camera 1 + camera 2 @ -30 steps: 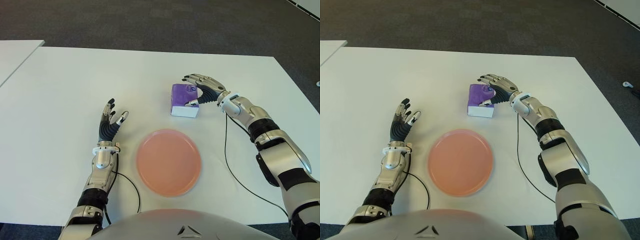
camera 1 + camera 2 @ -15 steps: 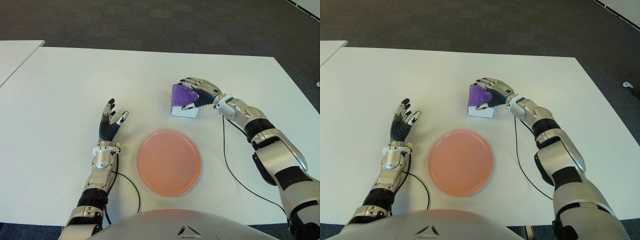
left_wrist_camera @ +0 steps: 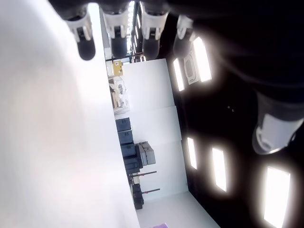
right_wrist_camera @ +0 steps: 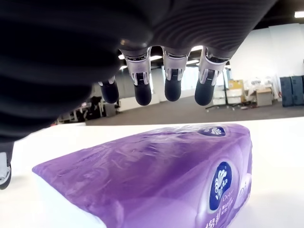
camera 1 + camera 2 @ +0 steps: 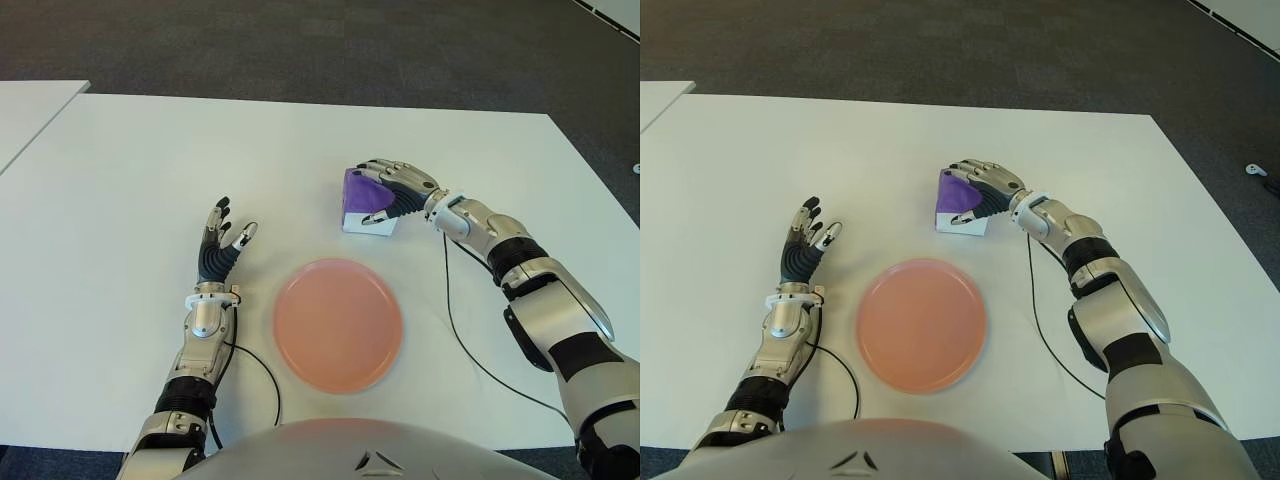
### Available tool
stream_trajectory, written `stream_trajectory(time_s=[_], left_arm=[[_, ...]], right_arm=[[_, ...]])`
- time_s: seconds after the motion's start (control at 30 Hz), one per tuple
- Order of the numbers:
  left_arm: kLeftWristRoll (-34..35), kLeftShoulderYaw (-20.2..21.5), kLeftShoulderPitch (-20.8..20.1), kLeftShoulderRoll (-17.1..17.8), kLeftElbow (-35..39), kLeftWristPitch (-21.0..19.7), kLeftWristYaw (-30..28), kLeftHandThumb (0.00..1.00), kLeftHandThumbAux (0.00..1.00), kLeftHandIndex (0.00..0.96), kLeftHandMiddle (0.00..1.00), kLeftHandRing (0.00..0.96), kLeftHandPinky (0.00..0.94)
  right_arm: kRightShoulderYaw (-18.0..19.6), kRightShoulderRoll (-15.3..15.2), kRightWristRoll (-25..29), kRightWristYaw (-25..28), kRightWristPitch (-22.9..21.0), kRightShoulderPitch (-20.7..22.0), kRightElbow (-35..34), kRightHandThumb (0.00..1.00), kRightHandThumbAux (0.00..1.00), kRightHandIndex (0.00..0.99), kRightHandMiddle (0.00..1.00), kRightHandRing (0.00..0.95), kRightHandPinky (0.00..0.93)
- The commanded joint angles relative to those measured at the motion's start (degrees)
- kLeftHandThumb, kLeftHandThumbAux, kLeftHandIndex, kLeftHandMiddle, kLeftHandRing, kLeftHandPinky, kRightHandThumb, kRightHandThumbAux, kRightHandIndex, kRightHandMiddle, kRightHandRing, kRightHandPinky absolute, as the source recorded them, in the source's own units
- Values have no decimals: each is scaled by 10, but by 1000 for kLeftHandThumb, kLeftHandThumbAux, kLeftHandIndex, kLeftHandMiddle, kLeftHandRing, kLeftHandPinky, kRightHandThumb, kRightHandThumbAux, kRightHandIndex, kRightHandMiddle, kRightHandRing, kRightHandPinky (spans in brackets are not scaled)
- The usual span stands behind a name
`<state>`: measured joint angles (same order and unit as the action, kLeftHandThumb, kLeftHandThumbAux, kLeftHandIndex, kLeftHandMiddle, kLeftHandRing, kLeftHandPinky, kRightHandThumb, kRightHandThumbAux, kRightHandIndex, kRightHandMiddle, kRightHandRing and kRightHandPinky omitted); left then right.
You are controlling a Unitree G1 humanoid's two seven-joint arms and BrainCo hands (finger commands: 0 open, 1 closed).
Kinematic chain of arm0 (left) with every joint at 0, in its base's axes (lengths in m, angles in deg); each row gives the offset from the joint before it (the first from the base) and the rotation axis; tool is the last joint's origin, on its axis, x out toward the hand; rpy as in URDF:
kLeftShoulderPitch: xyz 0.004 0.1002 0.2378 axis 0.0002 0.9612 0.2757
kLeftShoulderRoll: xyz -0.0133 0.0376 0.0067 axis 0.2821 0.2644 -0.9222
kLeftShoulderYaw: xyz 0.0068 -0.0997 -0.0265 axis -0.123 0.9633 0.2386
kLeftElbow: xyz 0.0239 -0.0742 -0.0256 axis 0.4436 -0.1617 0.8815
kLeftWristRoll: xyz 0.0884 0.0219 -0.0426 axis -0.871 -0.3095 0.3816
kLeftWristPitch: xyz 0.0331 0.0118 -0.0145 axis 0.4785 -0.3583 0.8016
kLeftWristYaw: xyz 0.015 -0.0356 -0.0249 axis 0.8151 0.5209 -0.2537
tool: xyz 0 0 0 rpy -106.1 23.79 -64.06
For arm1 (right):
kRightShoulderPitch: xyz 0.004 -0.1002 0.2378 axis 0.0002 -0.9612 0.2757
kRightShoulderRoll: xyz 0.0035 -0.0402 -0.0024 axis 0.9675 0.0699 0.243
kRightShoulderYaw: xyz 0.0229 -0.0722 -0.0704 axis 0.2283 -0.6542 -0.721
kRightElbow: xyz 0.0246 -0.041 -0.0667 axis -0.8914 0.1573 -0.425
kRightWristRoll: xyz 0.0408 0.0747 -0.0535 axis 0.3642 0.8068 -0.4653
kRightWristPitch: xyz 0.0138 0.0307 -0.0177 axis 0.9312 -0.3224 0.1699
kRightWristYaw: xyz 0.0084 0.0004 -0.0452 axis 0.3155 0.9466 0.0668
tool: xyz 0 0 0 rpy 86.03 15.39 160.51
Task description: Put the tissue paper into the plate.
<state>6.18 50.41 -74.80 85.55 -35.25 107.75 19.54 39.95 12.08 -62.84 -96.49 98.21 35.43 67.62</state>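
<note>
The tissue paper is a purple and white pack (image 5: 358, 196) on the white table (image 5: 140, 150), just beyond the pink plate (image 5: 338, 323). It sits flat. My right hand (image 5: 380, 195) is open just over it, fingers above its top and far side, thumb by the near white side. The right wrist view shows the purple pack (image 4: 156, 175) close under the open fingers (image 4: 172, 90). The plate holds nothing. My left hand (image 5: 222, 240) shows to the left of the plate, fingers spread and empty.
A black cable (image 5: 455, 320) runs across the table to the right of the plate. A second white table (image 5: 30, 110) stands at the far left. Dark carpet lies beyond the far table edge.
My right hand has moved down over the pack, and the pack has stayed as it was. The left hand has not moved.
</note>
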Motion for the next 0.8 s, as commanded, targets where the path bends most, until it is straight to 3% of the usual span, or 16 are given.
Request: stream_trajectory(time_s=[0.03,0.4,0.8], left_arm=[[-5,0,25,-1,-30,3,3,0,486,0,0,0,0],[-6,1,25,-1,-29,2,5,0,475,0,0,0,0],[-5,1,29,-2,-25,-1,3,0,473,0,0,0,0]], right_arm=[[-5,5,-6,5,-5,-1,3,303,425,0,0,0,0],[-6,6,-6,6,-8,-3,5,305,429,0,0,0,0],[-4,11,-7,-12,-40,11,45,302,433,0,0,0,0]])
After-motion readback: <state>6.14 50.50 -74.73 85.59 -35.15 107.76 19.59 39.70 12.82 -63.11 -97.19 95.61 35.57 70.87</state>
